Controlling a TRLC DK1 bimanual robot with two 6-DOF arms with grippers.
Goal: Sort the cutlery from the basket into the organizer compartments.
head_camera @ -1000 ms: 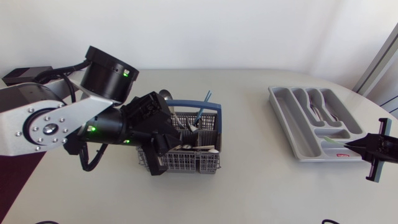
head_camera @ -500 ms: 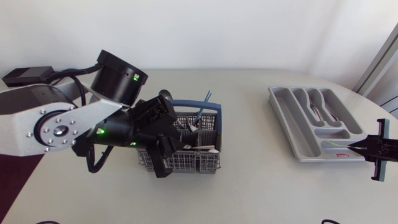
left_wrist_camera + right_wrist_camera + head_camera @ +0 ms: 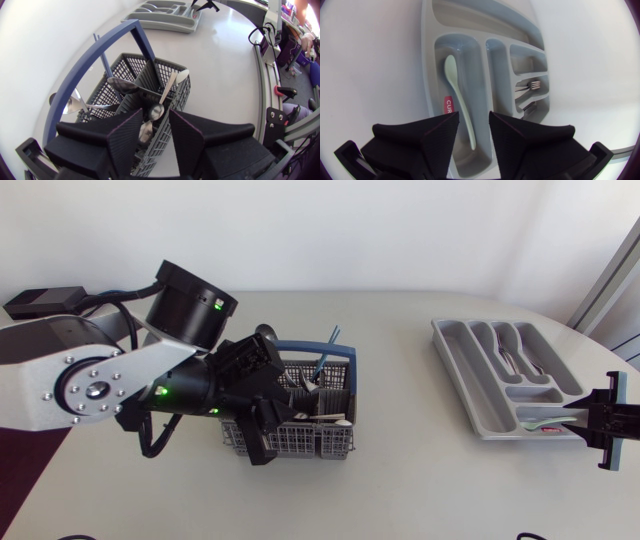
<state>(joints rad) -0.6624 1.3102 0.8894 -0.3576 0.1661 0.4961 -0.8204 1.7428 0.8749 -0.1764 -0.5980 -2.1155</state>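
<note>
The grey wire basket [image 3: 322, 444] with a blue handle [image 3: 107, 47] holds several spoons and other cutlery. My left gripper [image 3: 278, 420] hangs over the basket's near side. In the left wrist view that gripper [image 3: 156, 119] is open, with a metal spoon [image 3: 150, 125] standing upright in the gap between its fingers. The grey organizer [image 3: 470, 385] sits at the right. A pale green spoon [image 3: 459, 100] lies in its wide crosswise compartment. My right gripper [image 3: 473, 124] is open just above the spoon's handle end, at the organizer's near corner [image 3: 585, 420].
Metal forks [image 3: 532, 86] lie in one long compartment of the organizer, and more cutlery [image 3: 522, 358] shows in the head view. The table's right edge runs close behind my right gripper. Bare tabletop lies between basket and organizer.
My right gripper has opened, and the pale green spoon now lies in the organizer's wide compartment. My left arm shifted slightly over the basket a second ago and has since held still.
</note>
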